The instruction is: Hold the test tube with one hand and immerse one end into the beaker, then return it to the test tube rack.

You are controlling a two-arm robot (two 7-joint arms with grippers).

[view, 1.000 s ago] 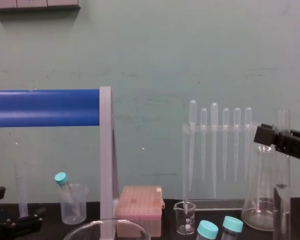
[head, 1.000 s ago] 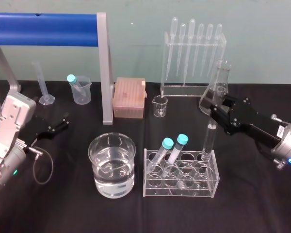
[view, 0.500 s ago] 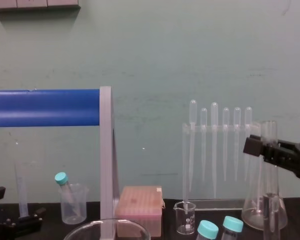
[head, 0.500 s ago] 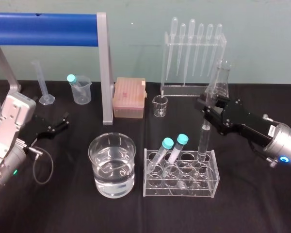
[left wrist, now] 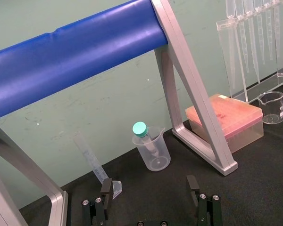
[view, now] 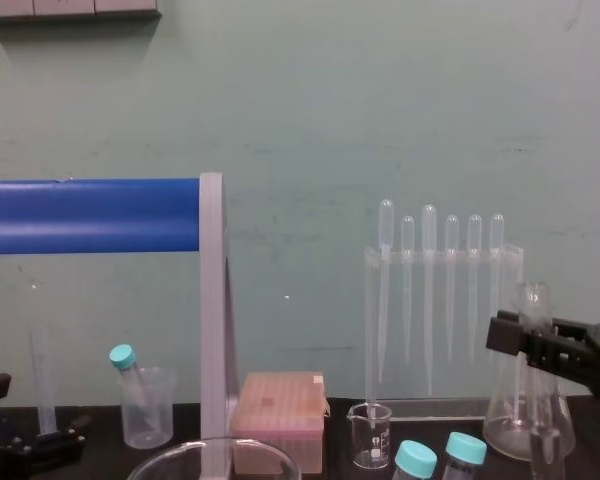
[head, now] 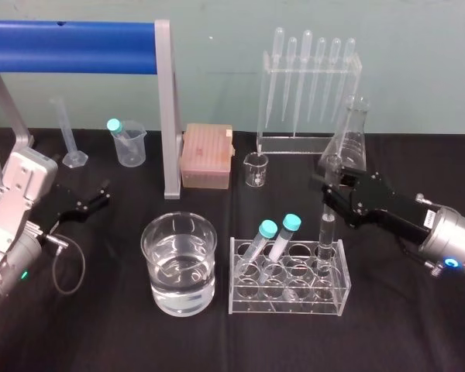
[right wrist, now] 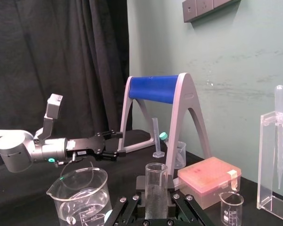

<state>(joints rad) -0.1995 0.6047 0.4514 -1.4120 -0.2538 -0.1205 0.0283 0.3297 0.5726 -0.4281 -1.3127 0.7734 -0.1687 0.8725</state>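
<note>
A: Where's the tube (head: pixel 325 236)?
B: In the rack (head: pixel 288 298), right back slot, w/ right end effector (head: pixel 330 203) clamped on its top. Left end effector (head: pixel 93 200) parked, fingers apart
A: Dipped in beaker (head: pixel 209 271) yet?
B: Can't tell; if yes, only letting go remains

My gripper (left wrist: pixel 149 184) sits low over the black cloth (left wrist: pixel 254 188), fingers wide apart. Ahead: plastic beaker (left wrist: pixel 161 154) w/ a teal-capped tube (left wrist: pixel 140 128) leaning inside, grad. cylinder (left wrist: pixel 92 160) near it. Grey frame leg (left wrist: pixel 195 108) under the blue bar (left wrist: pixel 70 52) stands betw. that beaker & pink tip box (left wrist: pixel 226 117). Small glass beaker (left wrist: pixel 271 107) & pipette rack (left wrist: pixel 238 56) lie past the box.
</note>
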